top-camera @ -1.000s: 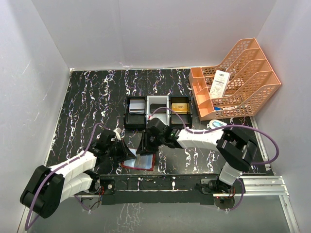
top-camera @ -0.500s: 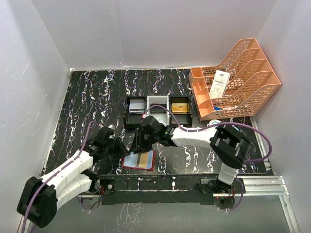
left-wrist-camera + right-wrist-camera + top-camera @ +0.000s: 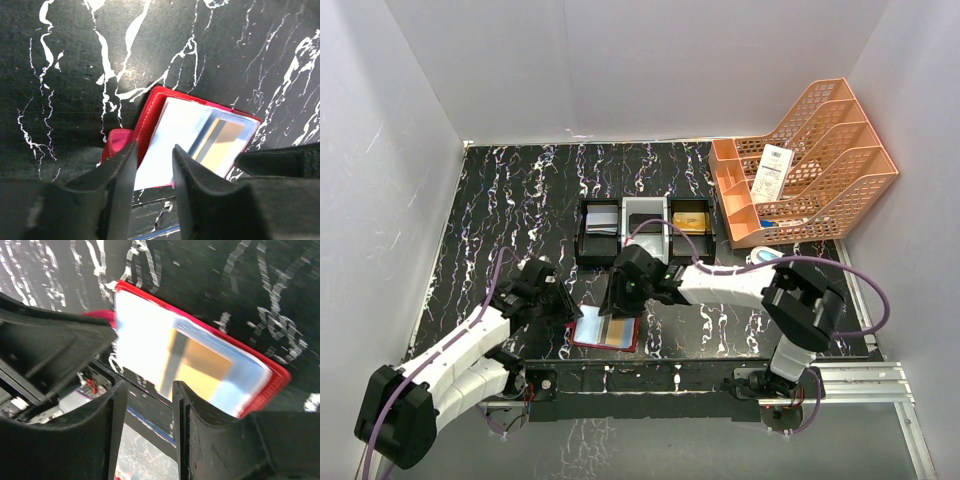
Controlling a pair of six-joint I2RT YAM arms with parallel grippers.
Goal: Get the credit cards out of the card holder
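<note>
Surface: black table (image 3: 510, 200) w/ white marble veining, boxed in by plain white walls (image 3: 650, 70) on three sides. Black-and-white 3-compartment tray (image 3: 623, 215) mid-table. Orange mesh file rack (image 3: 820, 170) in the far R corner.

Card holder (image 3: 582, 342) lies open and flat at the near edge, between the two arms, red rim showing. Credit cards (image 3: 607, 330) still sit in it: pale blue card (image 3: 172, 132) on top, orange-gold card (image 3: 226, 145) w/ a dark stripe showing beside it.

Vs 0.5 s ago: holder and cards in the same spot. R wrist has shifted slightly to the right and now sits over the holder's far edge. L arm approx. unchanged.

Left gripper (image 3: 154, 155): fingers parted by a narrow gap and nothing pinched. In the left wrist view the holder's near-left edge and the pale card show through the gap; contact can't be told.

Right gripper (image 3: 147, 390): fingers likewise a narrow gap apart, empty, w/ the cards' edge seen between them. Whether the tips touch the cards can't be told.
</note>
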